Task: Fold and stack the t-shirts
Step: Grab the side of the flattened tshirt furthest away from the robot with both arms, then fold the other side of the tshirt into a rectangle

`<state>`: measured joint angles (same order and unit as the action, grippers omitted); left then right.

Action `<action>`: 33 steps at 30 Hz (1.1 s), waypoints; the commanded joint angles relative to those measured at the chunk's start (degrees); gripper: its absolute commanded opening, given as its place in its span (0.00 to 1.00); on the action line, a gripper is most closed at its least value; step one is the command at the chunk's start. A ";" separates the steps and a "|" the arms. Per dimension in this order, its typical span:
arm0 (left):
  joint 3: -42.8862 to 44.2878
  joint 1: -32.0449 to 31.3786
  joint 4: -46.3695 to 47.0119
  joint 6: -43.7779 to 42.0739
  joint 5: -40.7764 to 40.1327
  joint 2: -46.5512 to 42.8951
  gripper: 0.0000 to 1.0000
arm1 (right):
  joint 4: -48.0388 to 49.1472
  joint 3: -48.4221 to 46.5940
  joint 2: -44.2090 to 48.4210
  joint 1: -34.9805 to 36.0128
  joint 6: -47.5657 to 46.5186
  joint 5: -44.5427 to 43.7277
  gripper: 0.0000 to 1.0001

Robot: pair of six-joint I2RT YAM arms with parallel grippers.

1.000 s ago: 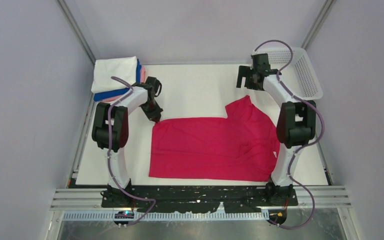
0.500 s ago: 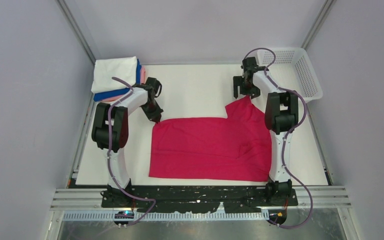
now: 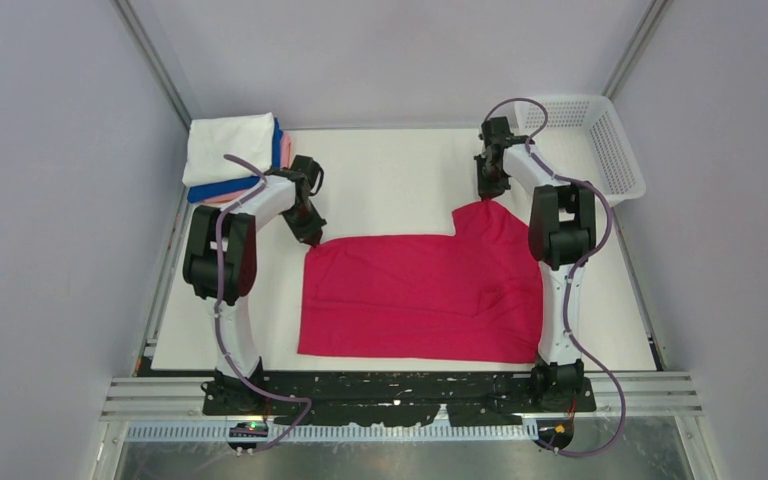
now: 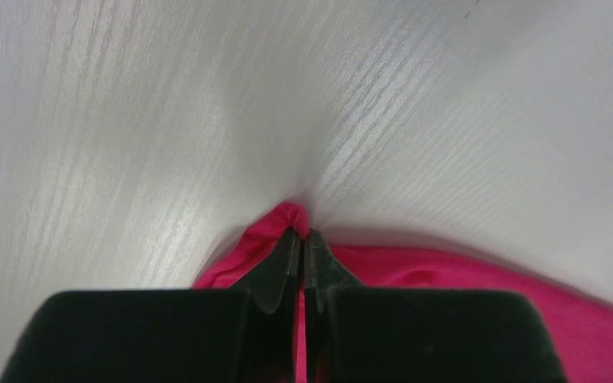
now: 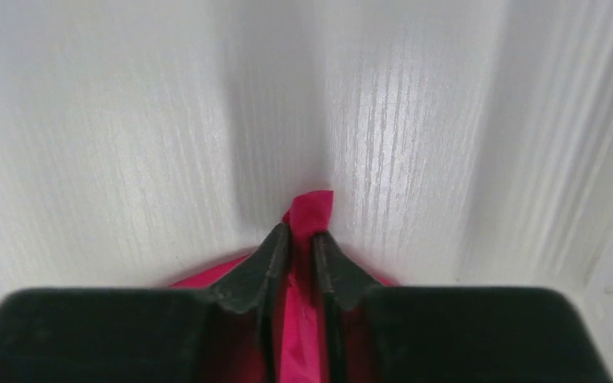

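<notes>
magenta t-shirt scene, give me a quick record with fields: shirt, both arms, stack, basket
shirt: magenta t-shirt spread flat on the white table
left arm: jaws shut on the shirt's far left corner
right arm: jaws pinching the shirt's far right tip
stack: folded t-shirts, white on top, far left corner of the table
basket: white mesh basket, far right corner

The left arm [image 3: 220, 255] and right arm [image 3: 570, 225] share white links, bulky black joint housings, looping purple cables [image 3: 518, 99], and black fingers [image 4: 275, 271] tapering to narrow tips.
</notes>
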<state>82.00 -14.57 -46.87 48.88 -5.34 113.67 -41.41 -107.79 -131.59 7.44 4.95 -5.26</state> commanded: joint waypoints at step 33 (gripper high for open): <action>-12.96 -6.07 2.88 -2.13 -5.20 -21.04 0.00 | 4.28 44.68 51.99 10.84 -0.16 -12.67 0.05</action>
<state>70.98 -19.35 -45.41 47.51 -7.99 97.12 -33.30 -64.97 -85.86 16.73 2.94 -12.62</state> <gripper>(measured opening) 0.019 0.093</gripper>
